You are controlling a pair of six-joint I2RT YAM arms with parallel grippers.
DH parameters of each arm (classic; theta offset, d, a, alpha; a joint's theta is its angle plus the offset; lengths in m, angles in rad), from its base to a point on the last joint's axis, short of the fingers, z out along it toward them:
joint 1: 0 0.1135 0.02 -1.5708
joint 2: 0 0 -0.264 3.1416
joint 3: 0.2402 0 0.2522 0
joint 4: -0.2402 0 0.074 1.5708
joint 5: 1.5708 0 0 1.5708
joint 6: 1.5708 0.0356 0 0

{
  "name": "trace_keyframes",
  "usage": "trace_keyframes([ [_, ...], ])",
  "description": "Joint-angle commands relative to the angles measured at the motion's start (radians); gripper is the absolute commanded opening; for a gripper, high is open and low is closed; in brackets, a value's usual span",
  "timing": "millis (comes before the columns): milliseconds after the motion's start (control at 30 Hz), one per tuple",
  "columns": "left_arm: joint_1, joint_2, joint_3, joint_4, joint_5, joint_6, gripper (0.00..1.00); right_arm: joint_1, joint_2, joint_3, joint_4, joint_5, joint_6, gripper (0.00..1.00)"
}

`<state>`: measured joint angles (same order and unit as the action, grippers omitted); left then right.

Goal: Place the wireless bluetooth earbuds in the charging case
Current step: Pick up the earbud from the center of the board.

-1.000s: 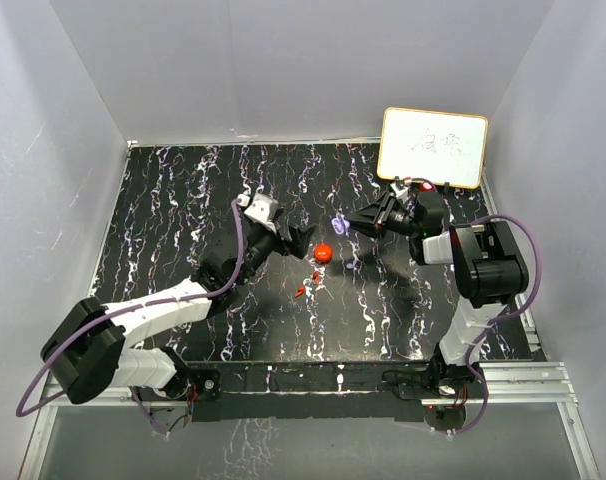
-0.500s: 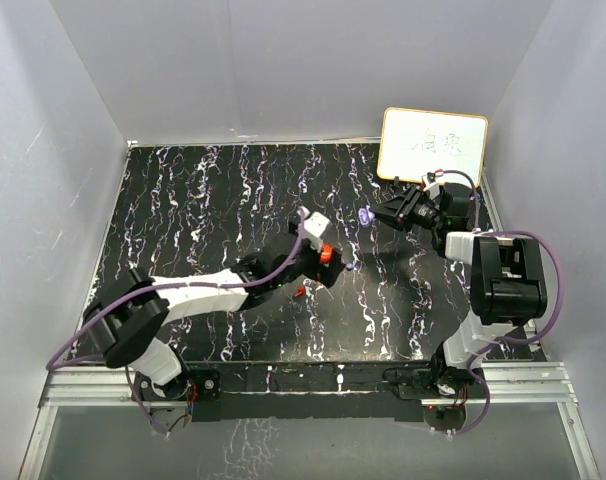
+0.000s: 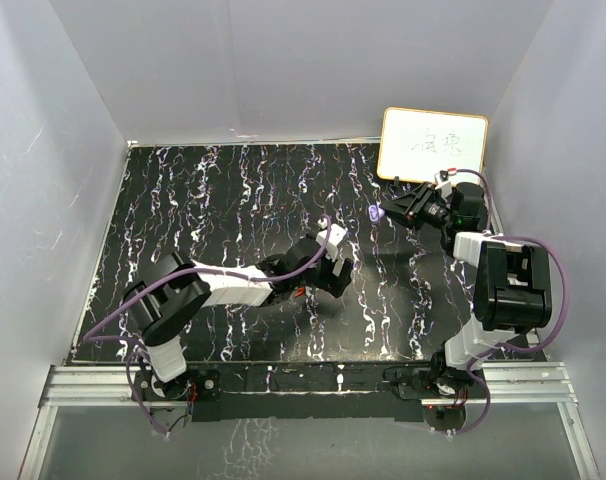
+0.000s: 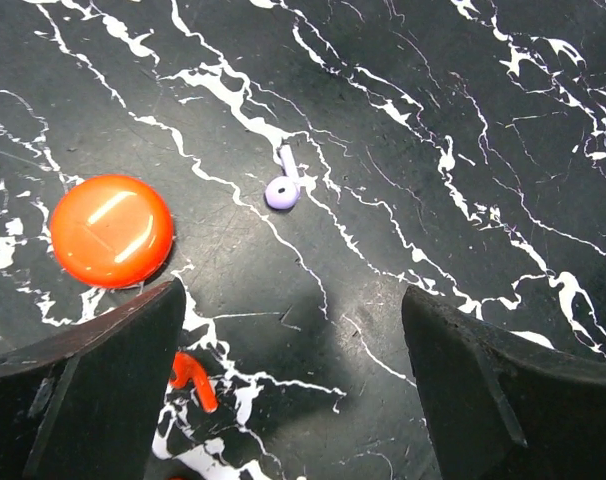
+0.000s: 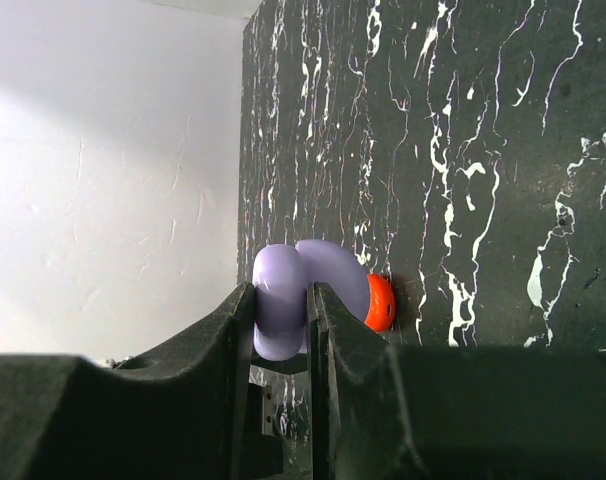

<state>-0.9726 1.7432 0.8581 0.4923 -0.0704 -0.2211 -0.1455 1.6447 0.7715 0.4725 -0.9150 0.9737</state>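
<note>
- Top view: your left arm has swung in from the left side of the counter [image 3: 183, 200] to its middle. The left tool [image 3: 335, 262] now hangs low where the red case lay in plain sight a second ago, and the arm hides that case here. A speck of the red earbud [image 3: 299, 292] shows beside the forearm.
- Same view: your right arm has drawn back toward the whiteboard [image 3: 433, 147]. The right tool [image 3: 388, 212] is held off the counter with the lavender case [image 3: 374, 212] at its tip, well apart from the left tool.
- Left wrist view: the left tool [image 4: 288, 300] stands wide open with nothing between its fingers. The lavender earbud [image 4: 283, 186] lies loose on the counter just ahead of the gap. The red case [image 4: 111, 230] sits shut to the left, and the red earbud [image 4: 193, 380] lies near the left finger. You appear lined up to pick the lavender earbud, which is not yet touched.
- Right wrist view: the right tool [image 5: 281, 305] is clamped on the lavender case [image 5: 283, 300], which bulges above the fingers. A small red-orange shape sits just behind it, and you cannot tell what it is. No earbud is in a case yet, so the earbud and the held case have to be brought together.
</note>
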Motion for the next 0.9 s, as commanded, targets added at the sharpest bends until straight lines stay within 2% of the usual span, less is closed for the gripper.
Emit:
trace_keyframes([
  [0,-0.003,0.022,0.066,0.015,0.043,-0.024,0.86,-0.016,-0.042,0.042,0.028,-0.014,-0.009,0.0],
  [167,-0.003,0.07,0.112,-0.008,0.063,-0.036,0.81,-0.024,-0.043,0.043,0.028,-0.019,-0.009,0.0],
  [467,-0.003,0.138,0.157,-0.049,-0.015,-0.054,0.7,-0.029,-0.051,0.04,0.028,-0.022,-0.007,0.0],
  [867,-0.003,0.184,0.179,-0.059,-0.079,-0.038,0.62,-0.033,-0.056,0.034,0.029,-0.026,-0.01,0.0],
])
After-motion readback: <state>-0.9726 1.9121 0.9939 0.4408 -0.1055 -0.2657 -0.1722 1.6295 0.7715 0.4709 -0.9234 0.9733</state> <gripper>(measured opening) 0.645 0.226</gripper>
